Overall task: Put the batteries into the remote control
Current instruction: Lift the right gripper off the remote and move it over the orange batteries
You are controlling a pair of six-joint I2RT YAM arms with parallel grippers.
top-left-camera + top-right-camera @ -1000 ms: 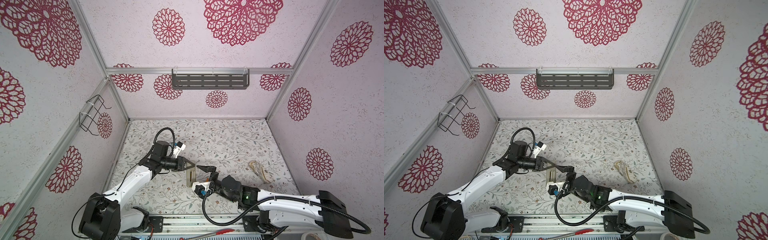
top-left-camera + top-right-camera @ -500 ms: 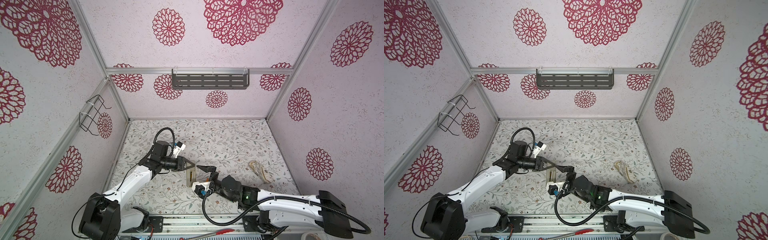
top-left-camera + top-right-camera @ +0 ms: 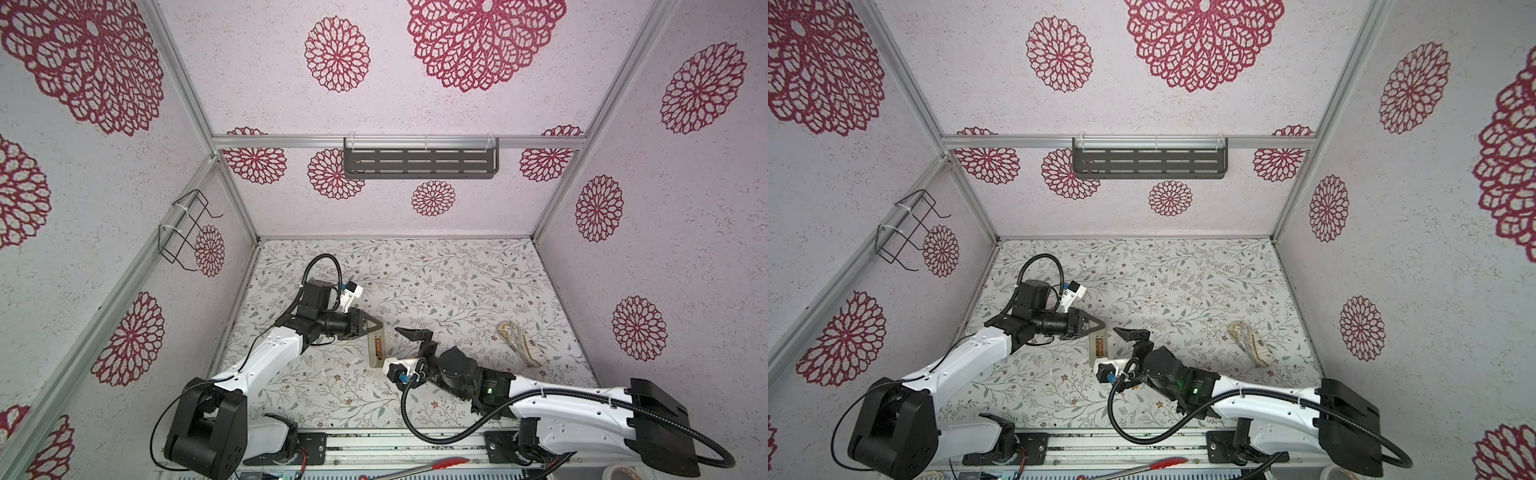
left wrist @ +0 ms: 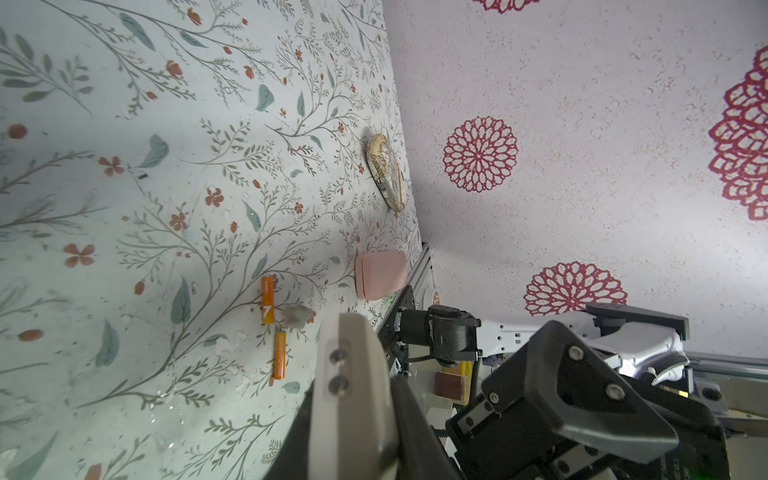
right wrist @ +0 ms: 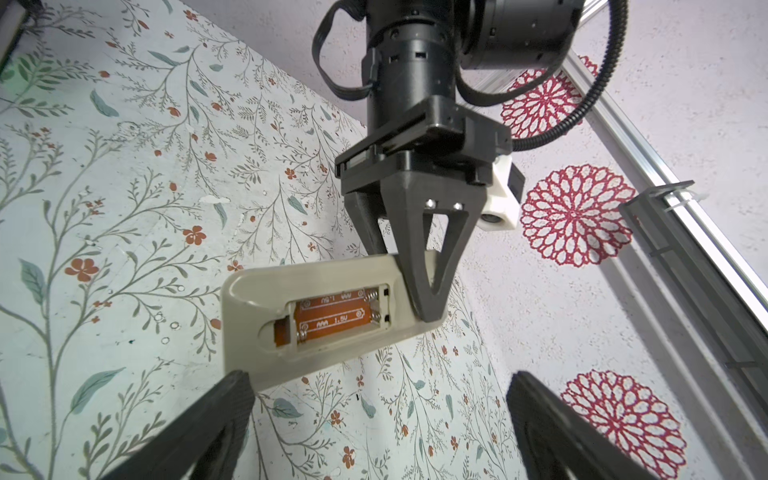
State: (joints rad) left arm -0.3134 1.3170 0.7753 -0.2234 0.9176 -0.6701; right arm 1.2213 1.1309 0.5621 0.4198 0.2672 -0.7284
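My left gripper (image 3: 380, 328) (image 3: 1102, 326) is shut on one end of the remote control (image 3: 376, 349) (image 3: 1098, 349), holding it above the table. In the right wrist view the remote's (image 5: 316, 316) greyish-beige back faces the camera. Its battery bay is open, showing orange board and springs, with the left gripper (image 5: 424, 307) pinching the far end. Two orange batteries (image 4: 267, 300) (image 4: 279, 355) lie end to end on the table in the left wrist view. Both top views hide them. My right gripper (image 3: 409, 345) (image 5: 378, 432) stands open, empty, just short of the remote's free end.
A pink rounded pad (image 4: 380, 274) lies near the table's front edge, beyond the batteries. A patterned beige pouch (image 3: 519, 345) (image 3: 1250, 345) rests at the right of the table. A grey shelf (image 3: 419, 162) hangs on the back wall, a wire rack (image 3: 187, 232) on the left wall.
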